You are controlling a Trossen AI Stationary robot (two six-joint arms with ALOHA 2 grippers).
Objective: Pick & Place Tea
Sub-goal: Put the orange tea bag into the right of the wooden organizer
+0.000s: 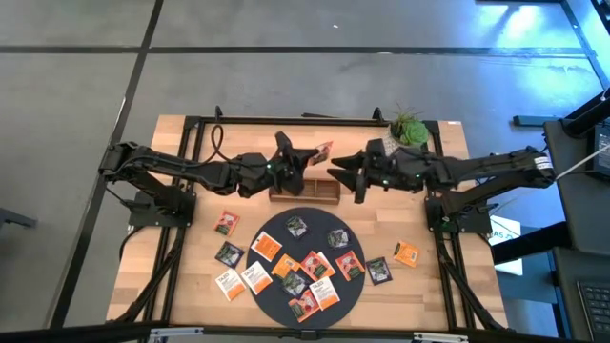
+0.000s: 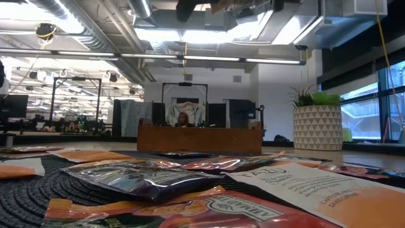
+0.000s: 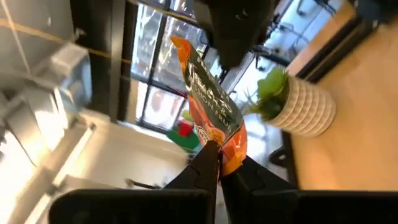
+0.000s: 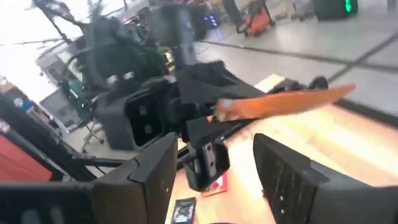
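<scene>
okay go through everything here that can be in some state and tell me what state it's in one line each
Left gripper: shut on an orange sachet, raised above the wooden tray.
Orange sachet: held up in the air, pinched by one corner.
Right gripper: open, facing the left gripper.
Wooden tray: looks empty.
Other sachets: lying flat.

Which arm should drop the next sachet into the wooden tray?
Left. Its gripper is shut on an orange tea sachet, held above the brown wooden tray. The right gripper is open and empty beside it.
</scene>
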